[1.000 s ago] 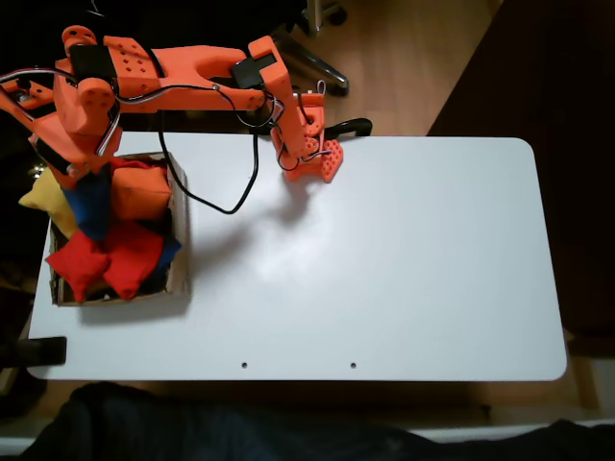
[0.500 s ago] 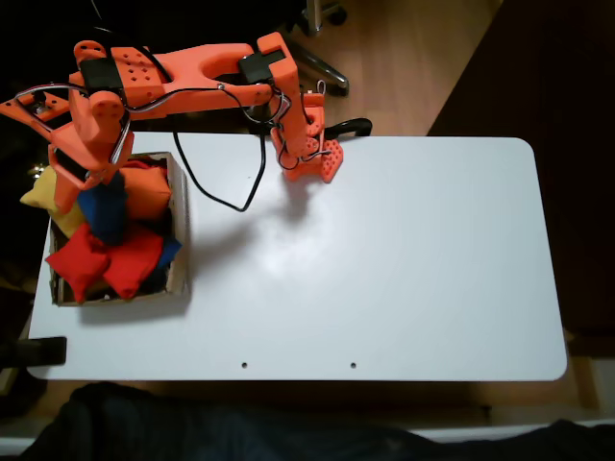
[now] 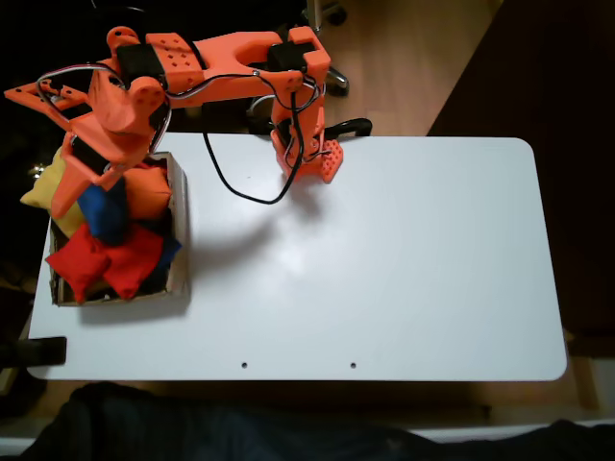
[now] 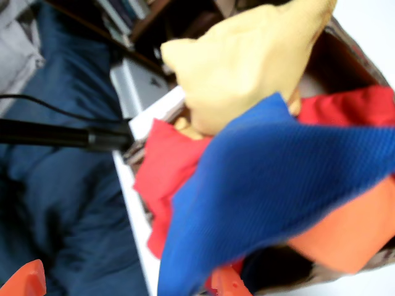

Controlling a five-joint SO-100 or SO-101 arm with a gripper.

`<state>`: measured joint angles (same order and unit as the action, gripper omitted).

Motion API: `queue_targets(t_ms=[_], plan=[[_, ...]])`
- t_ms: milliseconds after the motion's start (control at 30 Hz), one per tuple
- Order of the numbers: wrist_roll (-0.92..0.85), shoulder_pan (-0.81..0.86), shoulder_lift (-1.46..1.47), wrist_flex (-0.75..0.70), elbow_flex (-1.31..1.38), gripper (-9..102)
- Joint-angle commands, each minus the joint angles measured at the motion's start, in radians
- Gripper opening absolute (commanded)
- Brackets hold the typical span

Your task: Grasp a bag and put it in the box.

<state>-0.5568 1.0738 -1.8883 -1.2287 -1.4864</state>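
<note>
The blue bag (image 3: 106,212) lies on top of the pile inside the brown box (image 3: 179,252) at the table's left end. My orange gripper (image 3: 83,197) hangs right over it, one long finger (image 3: 63,195) at the bag's left side. In the wrist view the bag (image 4: 278,185) is large and blurred, close to the camera. My gripper (image 4: 126,280) is open. Its two orange fingertips (image 4: 28,279) stand far apart at the bottom edge, and the left one is clear of the cloth.
A yellow beanbag (image 3: 42,188) hangs over the box's left wall; an orange one (image 3: 150,189) and two red ones (image 3: 79,263) fill the box. The arm's base (image 3: 309,154) is clamped at the table's far edge. The white table (image 3: 384,259) stretches right.
The arm's upper links and wrist have risen and shifted right over the box. The blue bag has stayed almost in place on the pile.
</note>
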Motion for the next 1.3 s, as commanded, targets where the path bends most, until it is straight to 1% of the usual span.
queue_targets(t_ms=[0, 67, 200, 700, 767, 900, 1133, 1267], plan=[[0.078, -0.017, -0.074, -0.018, 0.005, 52], [0.169, -0.02, -0.098, -0.035, 0.003, 52], [0.201, -0.058, -0.173, -0.077, -0.015, 53], [0.324, -0.288, -0.541, -0.06, -0.261, 62], [0.342, -0.322, -0.584, -0.028, -0.302, 63], [0.38, -0.394, -0.67, 0.095, -0.411, 63], [0.417, -0.528, -0.816, 0.261, -0.601, 63], [0.428, -0.617, -0.902, 0.322, -0.698, 62]])
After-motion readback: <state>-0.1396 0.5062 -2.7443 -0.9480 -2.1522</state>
